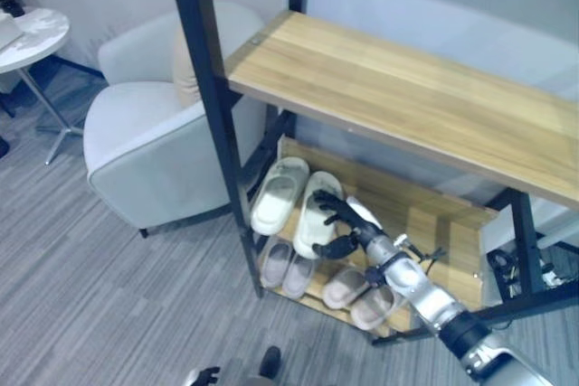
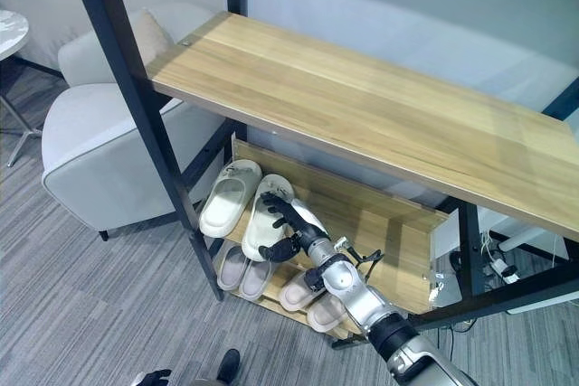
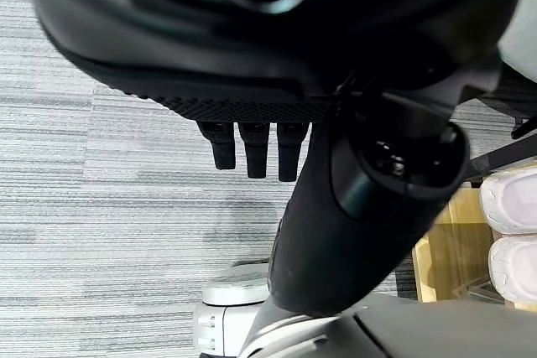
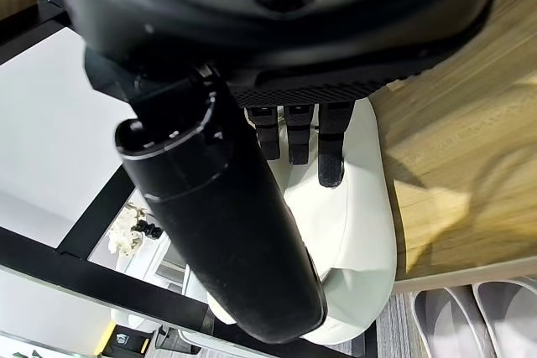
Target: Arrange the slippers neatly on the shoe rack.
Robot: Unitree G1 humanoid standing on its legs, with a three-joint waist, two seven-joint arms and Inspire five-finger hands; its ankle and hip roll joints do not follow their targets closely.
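Left eye view, centre: right hand (image 1: 342,223) on right white slipper (image 1: 312,210) of pair on rack (image 1: 425,223) middle shelf, fingers loosely curled over it, grip uncertain. Risk: nudging slipper off front edge. Left hand (image 3: 252,144) idle, relaxed.

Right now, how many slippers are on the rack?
6. Two white slippers on the middle shelf, the right hand resting on one. Two pairs of beige slippers on the bottom shelf. More may be hidden.
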